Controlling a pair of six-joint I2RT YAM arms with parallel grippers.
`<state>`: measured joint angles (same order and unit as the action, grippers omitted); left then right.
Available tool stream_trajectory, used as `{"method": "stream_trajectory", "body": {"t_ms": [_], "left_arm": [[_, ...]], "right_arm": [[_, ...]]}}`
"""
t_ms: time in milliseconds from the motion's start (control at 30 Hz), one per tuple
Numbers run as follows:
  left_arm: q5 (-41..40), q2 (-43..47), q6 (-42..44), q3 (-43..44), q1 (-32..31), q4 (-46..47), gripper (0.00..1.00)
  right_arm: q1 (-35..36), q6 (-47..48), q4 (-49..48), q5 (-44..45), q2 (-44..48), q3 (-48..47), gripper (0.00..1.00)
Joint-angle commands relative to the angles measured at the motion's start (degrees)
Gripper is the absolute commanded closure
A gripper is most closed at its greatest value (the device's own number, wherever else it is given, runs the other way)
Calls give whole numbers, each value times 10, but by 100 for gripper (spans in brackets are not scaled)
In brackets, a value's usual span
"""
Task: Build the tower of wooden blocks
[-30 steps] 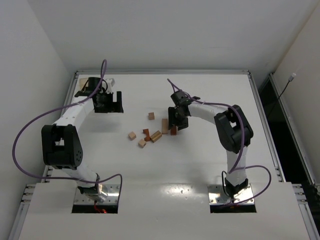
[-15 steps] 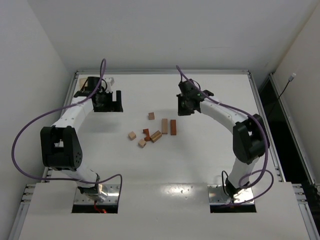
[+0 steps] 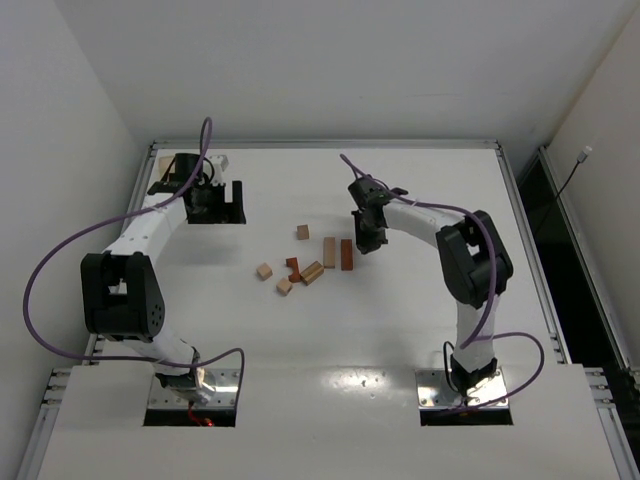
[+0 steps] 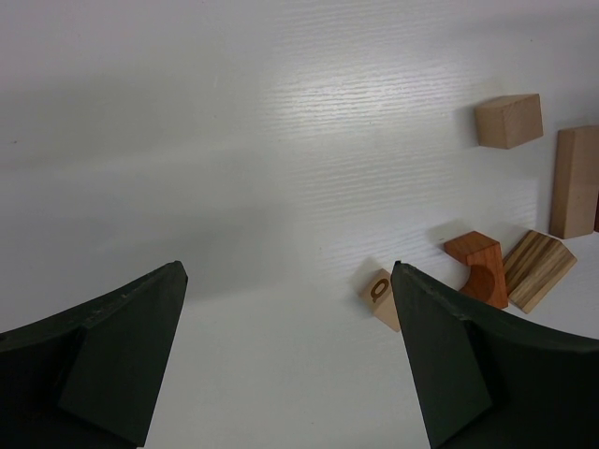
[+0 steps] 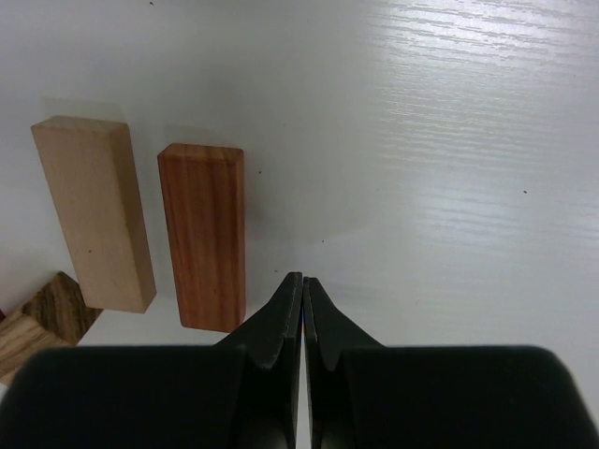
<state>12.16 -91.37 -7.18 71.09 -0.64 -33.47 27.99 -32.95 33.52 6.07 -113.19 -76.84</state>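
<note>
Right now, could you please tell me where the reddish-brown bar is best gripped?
Probably at mid-length, across its narrow width, coming from above. The reddish-brown bar lies flat, and a gap to the light tan bar leaves finger room along both long sides.

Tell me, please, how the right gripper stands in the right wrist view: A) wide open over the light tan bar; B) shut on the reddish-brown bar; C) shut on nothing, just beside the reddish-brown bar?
C: the right gripper has its fingers pressed together with nothing between them, and the reddish-brown bar lies flat beside them, outside the grip.
</note>
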Motion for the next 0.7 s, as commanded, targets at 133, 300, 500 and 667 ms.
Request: {"method": "stream_trajectory", "body": {"t_ms": [133, 300, 500, 667], "left_arm": [[-1, 6, -8, 5, 6, 22, 11], [-1, 1, -8, -1, 6, 22, 11], [-1, -5, -8, -1, 6, 22, 11], [-1, -5, -3, -1, 6, 22, 11]], "right_arm": [[10, -6, 8, 12, -20, -25, 98], [16, -6, 8, 12, -37, -36, 94], [22, -6, 13, 12, -43, -46, 89], [22, -12, 13, 7, -55, -52, 88]]}}
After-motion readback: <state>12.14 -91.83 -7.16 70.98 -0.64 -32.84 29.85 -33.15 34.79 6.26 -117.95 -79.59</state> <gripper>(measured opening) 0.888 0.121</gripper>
